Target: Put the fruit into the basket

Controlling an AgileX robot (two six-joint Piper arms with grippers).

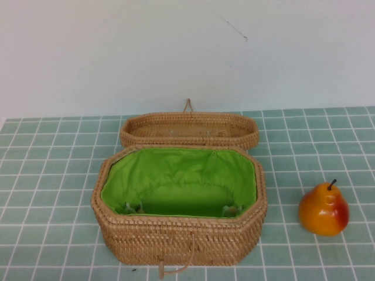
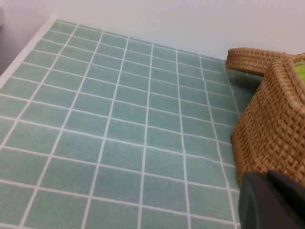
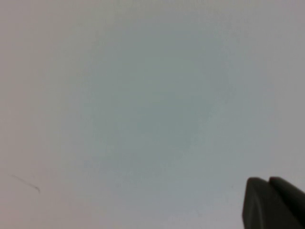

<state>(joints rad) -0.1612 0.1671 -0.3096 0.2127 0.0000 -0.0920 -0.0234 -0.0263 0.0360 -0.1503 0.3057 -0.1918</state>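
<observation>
Wicker basket [image 1: 176, 234], tan, octagonal, open, stands at the middle of the bench [image 1: 53, 175] in my high view. Its bright green fabric lining [image 1: 176, 172] covers the inner walls and floor, and I see nothing lying inside it. A thin loop clasp [image 1: 176, 270] hangs down the near wall.

Lid [image 1: 188, 130]: shallow, unlined wicker, lying open side up directly behind the basket and touching its far rim, with a small loop at its far edge.

Pear [image 1: 323, 209]: small, glossy, yellow-orange with a red blush on its right side and a short dark stem. It stands upright on the bench to the right of the basket, near it but clear of the wicker wall.

Bench surface: pale green tiles with white grout lines, running back to a plain white wall [image 1: 176, 52] that carries a thin dark mark.

Left gripper [image 2: 271, 200]: absent from my high view. Its wrist camera shows only a dark corner of it, low over the tiles just beside the basket's woven side, with the lid beyond. The jaws are shut on nothing.

Right gripper [image 3: 274, 202]: also absent from my high view. Its wrist camera shows a dark corner of it against the blank pale wall. These jaws are shut on nothing too.
</observation>
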